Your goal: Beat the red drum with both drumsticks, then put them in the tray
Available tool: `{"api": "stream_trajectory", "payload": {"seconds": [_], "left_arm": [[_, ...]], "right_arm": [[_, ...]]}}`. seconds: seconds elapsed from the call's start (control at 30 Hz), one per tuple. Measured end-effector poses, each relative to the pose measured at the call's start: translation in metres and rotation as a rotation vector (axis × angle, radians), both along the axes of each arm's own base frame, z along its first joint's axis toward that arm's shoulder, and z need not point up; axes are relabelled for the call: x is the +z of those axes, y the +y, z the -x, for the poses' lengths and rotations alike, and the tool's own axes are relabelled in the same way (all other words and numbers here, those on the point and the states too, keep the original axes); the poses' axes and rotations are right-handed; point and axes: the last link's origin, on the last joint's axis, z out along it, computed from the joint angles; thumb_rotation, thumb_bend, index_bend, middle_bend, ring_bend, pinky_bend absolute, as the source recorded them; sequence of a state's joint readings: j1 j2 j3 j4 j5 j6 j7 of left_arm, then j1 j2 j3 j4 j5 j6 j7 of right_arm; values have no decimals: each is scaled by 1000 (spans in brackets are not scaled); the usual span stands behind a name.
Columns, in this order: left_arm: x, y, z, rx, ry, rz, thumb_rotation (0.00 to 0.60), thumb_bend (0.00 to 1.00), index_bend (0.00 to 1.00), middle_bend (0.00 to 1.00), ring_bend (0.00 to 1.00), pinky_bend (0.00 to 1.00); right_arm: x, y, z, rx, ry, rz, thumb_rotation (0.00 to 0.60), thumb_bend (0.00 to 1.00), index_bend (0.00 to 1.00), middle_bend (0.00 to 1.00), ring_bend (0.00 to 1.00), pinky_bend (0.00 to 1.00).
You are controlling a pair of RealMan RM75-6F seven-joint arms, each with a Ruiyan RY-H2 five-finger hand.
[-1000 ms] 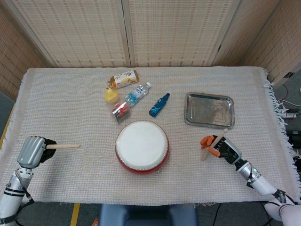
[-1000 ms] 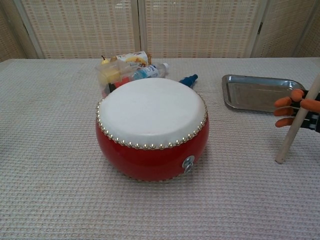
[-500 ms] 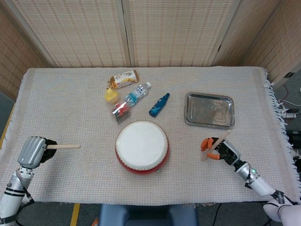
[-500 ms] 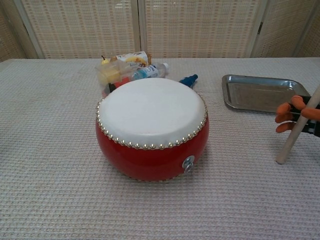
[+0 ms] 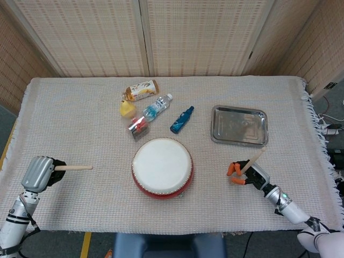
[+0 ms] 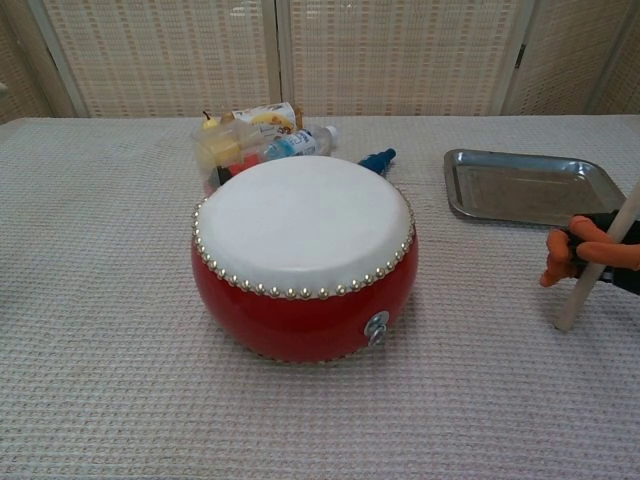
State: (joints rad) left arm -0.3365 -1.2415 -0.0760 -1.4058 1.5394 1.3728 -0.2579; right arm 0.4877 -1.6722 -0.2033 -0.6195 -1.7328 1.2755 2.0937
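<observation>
Drumsticks [image 5: 73, 167] sit gripped, 1 per hand [image 5: 38, 173].

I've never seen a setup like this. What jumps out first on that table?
The red drum with its white skin sits in the middle near the front edge. On either side a robot hand holds a wooden drumstick: the left hand points its drumstick toward the drum, and the right hand, with orange fingertips, holds its drumstick at a slant. A shiny metal tray lies behind the right hand.
</observation>
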Motion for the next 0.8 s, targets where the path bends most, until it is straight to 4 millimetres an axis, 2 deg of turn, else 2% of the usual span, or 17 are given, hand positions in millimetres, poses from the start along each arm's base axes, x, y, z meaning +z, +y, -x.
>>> {"api": "stream_trajectory", "payload": {"seconds": [0.33,0.8], "left_arm": [[0,-1,3,7,-2,1,600,846,1000,1000,1000,1000],[-2,-1,7,14,-6,4,600,846,1000,1000,1000,1000]], "right_arm": [[-10,2,-3,17,53,-8,600,118,886,661,599,614],[-21,3,-12,48,113,-4,600,120,986,767,712,772]]}}
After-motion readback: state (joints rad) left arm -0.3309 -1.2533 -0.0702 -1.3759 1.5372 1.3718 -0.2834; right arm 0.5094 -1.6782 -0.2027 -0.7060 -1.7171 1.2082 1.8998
